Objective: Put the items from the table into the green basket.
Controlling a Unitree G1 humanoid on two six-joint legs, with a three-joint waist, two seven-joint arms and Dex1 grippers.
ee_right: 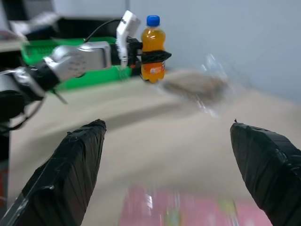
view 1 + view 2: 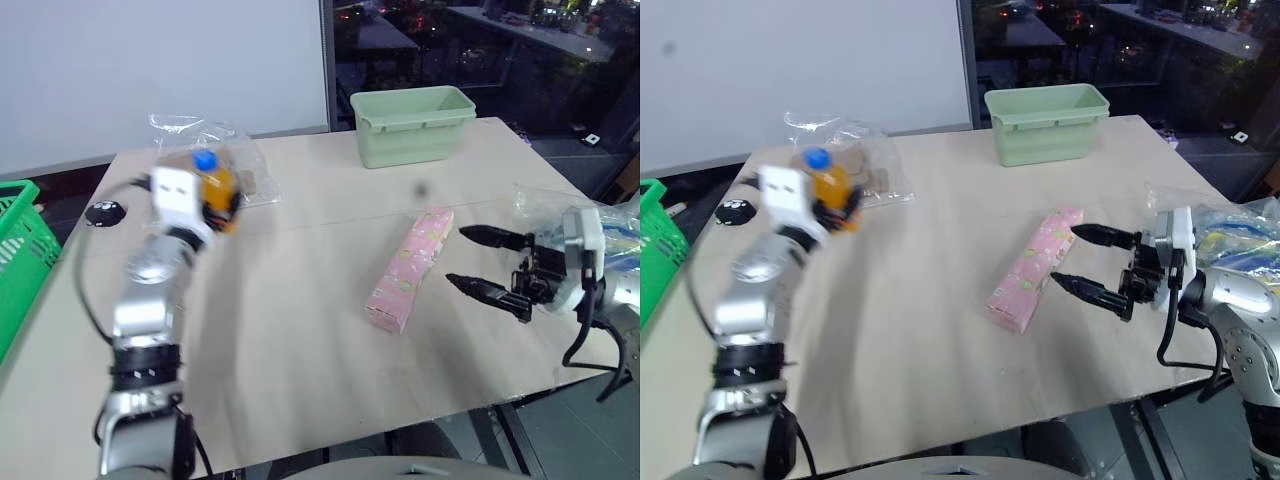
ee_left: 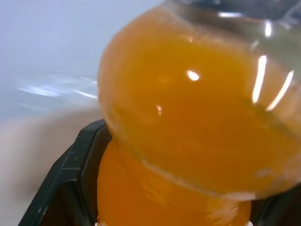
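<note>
While the left gripper (image 1: 153, 56) clamps the upright orange bottle (image 2: 214, 188) above the table (image 2: 300, 330) at ten o'clock, the right gripper (image 2: 1080, 260) stands wide apart just beside the pink pack (image 2: 410, 268) lying mid-table; the green basket (image 2: 18, 250) sits at nine o'clock.

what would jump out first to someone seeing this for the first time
Likely the orange drink bottle with its blue cap, held upright above the table in the left gripper. Next, the long pink pack lying mid-table, with the right gripper open just beside it. The green basket sits off the table's left edge.
</note>
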